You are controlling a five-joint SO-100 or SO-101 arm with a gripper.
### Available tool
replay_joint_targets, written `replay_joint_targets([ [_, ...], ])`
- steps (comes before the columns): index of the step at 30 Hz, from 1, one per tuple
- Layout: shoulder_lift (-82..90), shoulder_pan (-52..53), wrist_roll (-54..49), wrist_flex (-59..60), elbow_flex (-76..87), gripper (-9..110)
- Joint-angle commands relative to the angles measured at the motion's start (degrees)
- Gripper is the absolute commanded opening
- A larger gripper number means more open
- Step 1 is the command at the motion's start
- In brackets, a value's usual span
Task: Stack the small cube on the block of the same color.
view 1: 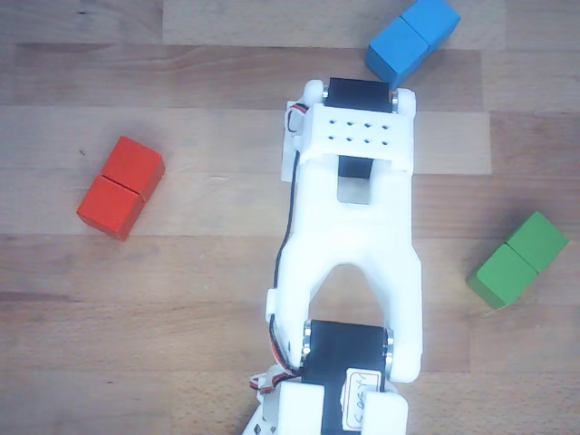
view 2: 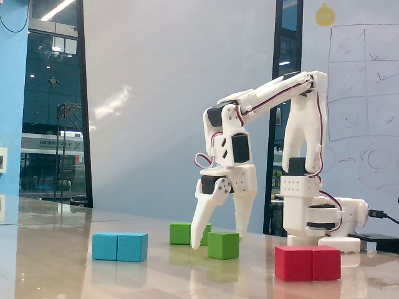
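In the fixed view the small green cube (view 2: 223, 245) sits on the table. My white gripper (view 2: 218, 240) is open and points down over it, with one fingertip (view 2: 197, 244) near the table to the cube's left and the other at its upper right. I cannot tell whether the fingers touch the cube. The green oblong block (view 2: 184, 233) lies behind, partly hidden by the left finger. In the other view that block (view 1: 517, 259) lies at the right edge. There my arm (view 1: 353, 236) hides the cube and the gripper.
A blue oblong block (view 2: 120, 246) lies front left in the fixed view and at the top of the other view (view 1: 410, 39). A red oblong block (view 2: 307, 262) lies front right and at the left of the other view (view 1: 120, 187). My base (view 2: 318, 218) stands back right.
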Motion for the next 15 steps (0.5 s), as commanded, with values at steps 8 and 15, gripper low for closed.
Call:
replay_joint_targets([
  [8,-0.35,1.23,-0.26,-1.93,-5.1,24],
  [15,-0.26,1.41,-0.18,-2.02,-5.1,13],
])
